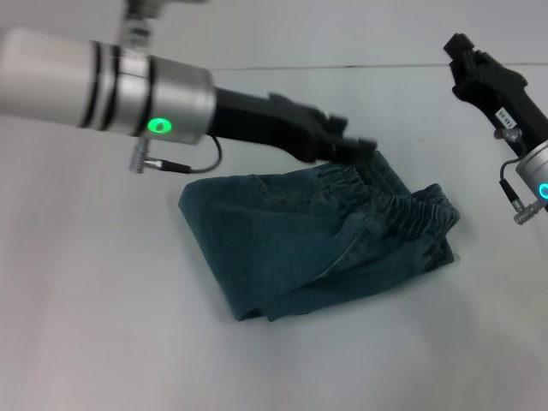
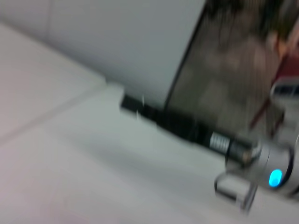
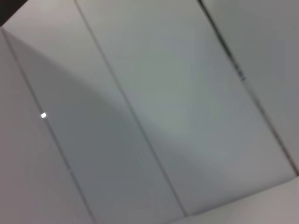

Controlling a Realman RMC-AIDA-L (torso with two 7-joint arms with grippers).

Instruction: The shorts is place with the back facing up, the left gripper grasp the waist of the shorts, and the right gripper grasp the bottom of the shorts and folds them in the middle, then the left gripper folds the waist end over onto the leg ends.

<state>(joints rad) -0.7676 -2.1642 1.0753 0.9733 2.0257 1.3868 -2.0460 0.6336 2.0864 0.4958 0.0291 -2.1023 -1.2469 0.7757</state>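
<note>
The dark blue denim shorts lie folded in a compact bundle at the middle of the white table in the head view. Their gathered elastic waist rests on top, toward the right. My left gripper hovers at the far edge of the bundle, over the cloth near the waist; whether it touches the fabric is unclear. My right gripper is raised at the upper right, well clear of the shorts. The left wrist view catches the right arm farther off. Neither wrist view shows the shorts.
A seam in the tabletop runs behind both arms, with more tabletop beyond it. The right wrist view holds only pale flat panels. Bare tabletop surrounds the shorts on the left and in front.
</note>
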